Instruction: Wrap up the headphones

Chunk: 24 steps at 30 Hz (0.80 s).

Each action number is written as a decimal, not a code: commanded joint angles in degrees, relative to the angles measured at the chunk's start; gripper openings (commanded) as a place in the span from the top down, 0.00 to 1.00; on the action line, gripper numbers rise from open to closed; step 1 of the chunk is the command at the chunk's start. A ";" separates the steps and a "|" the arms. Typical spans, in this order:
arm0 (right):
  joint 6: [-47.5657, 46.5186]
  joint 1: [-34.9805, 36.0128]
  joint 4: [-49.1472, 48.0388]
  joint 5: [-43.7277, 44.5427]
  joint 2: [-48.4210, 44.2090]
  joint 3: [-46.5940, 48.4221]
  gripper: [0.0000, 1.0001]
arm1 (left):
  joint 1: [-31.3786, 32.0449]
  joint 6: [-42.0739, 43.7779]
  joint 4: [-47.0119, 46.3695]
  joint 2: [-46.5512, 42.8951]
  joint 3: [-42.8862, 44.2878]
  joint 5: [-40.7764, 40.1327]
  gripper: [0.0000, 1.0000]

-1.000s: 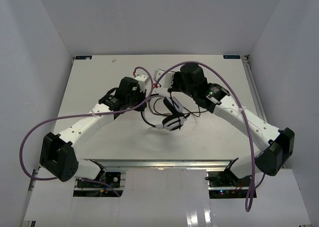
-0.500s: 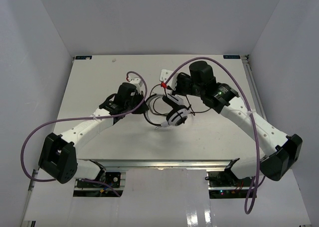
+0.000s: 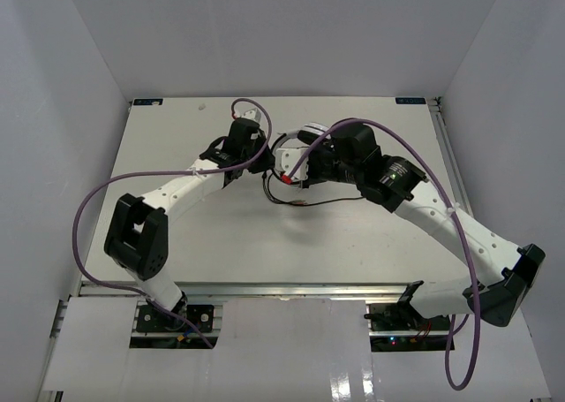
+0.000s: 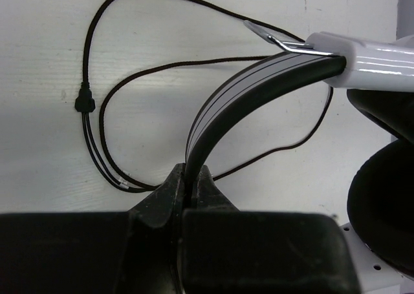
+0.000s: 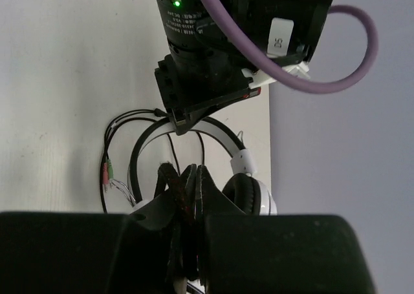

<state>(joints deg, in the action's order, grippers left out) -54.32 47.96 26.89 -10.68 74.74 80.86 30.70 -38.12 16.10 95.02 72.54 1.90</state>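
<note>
Left jaws: pinched tight on the headband of the white-and-black over-ear headphones [image 4: 259, 81].
Right jaws: closed on strands of the thin dark cable [image 4: 84, 103].
Headphones: spanned between both jaws; slack cable lay on the white surface [image 4: 52, 145] beyond the left jaws.

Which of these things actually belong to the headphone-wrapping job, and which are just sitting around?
In the job: headphones; their thin dark cable; left gripper, clamped on the headband; right gripper, shut.
Just there: purple arm cables; table.
</note>
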 commanded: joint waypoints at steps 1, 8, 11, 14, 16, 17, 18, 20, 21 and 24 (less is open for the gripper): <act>-5.61 1.17 -0.39 5.13 -0.82 0.79 0.92 | -0.20 -2.76 -1.43 0.86 5.93 2.74 1.00; -8.67 -2.68 -4.88 13.91 -0.82 1.37 0.92 | -0.11 6.16 -3.12 1.50 3.85 10.01 1.00; -7.88 -7.14 -5.27 10.66 0.74 3.39 0.92 | 0.20 12.56 -4.67 -2.49 -0.63 12.52 1.00; -6.50 -10.23 -4.90 4.61 2.41 4.97 0.92 | 0.79 19.06 -5.22 -6.13 -4.59 16.13 1.00; -5.37 -10.85 -4.52 0.82 3.18 5.52 0.92 | 1.20 21.99 -5.29 -7.93 -5.99 18.30 1.00; -4.71 -10.87 -3.77 -1.12 3.93 6.30 0.92 | 1.67 23.14 -5.29 -8.62 -6.34 19.20 1.00; -3.92 -10.84 -3.28 -2.90 4.83 6.94 0.92 | 2.09 24.33 -5.34 -9.32 -6.58 19.95 1.00; -2.57 -10.85 -3.34 -4.66 6.99 7.94 0.92 | 2.82 26.62 -5.53 -10.76 -6.77 21.53 1.00; -1.85 -10.92 -3.49 -5.04 8.16 8.68 0.92 | 3.32 27.31 -5.66 -11.35 -6.90 22.43 1.00; 1.09 -12.12 -3.88 -7.03 10.80 9.87 0.92 | 4.01 28.62 -5.79 -13.22 -7.15 24.30 1.00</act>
<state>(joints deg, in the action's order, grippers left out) -57.77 36.85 24.90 -12.13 82.65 87.26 33.61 -13.34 14.67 88.26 65.06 18.67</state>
